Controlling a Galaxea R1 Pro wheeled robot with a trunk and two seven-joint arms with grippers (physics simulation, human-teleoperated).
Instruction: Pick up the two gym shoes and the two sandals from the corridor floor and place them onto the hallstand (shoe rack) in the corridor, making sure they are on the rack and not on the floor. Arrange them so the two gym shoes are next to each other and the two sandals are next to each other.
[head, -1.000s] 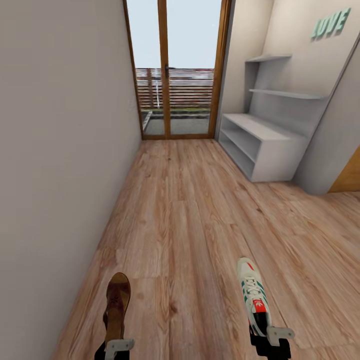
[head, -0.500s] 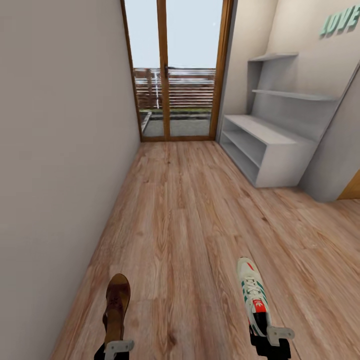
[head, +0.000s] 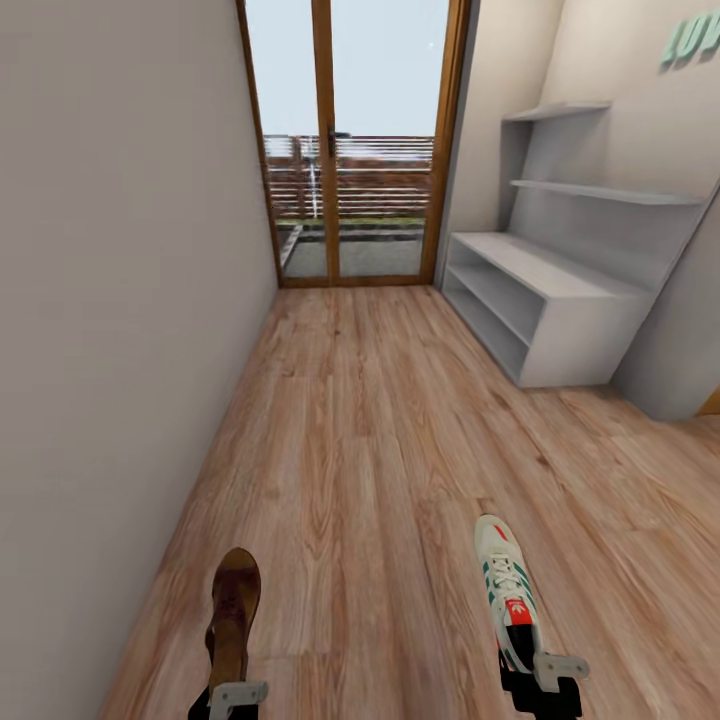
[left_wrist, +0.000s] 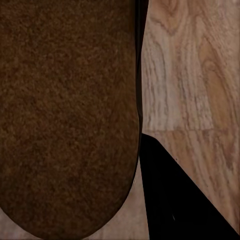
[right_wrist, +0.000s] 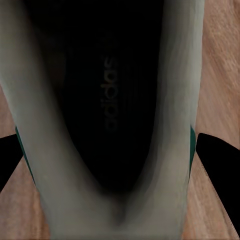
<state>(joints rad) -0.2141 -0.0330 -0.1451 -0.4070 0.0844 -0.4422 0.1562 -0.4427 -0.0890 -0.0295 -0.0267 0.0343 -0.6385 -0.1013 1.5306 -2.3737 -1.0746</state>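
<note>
Item 1: one sandal (head: 232, 612), dark brown, is held off the corridor floor (head: 370, 430) at the near left, toe pointing far. It is gripped at the heel by the left gripper (head: 236, 692), whose fingers are clenched on it. In the left wrist view its brown surface (left_wrist: 65, 115) is seen close up over the planks, with a black finger (left_wrist: 175, 200) beside it.

Item 2: one gym shoe (head: 507, 588), white with green stripes and a red tongue patch, is held at the near right, toe pointing far. Its heel is grasped by the right gripper (head: 540, 680). In the right wrist view the dark inside of the shoe (right_wrist: 107, 100) is seen.

Item 3: the hallstand (head: 545, 320), white-grey, is placed against the far right wall, well apart from both shoes.

Item 4: a glazed door (head: 345, 150) is set at the far end.
</note>
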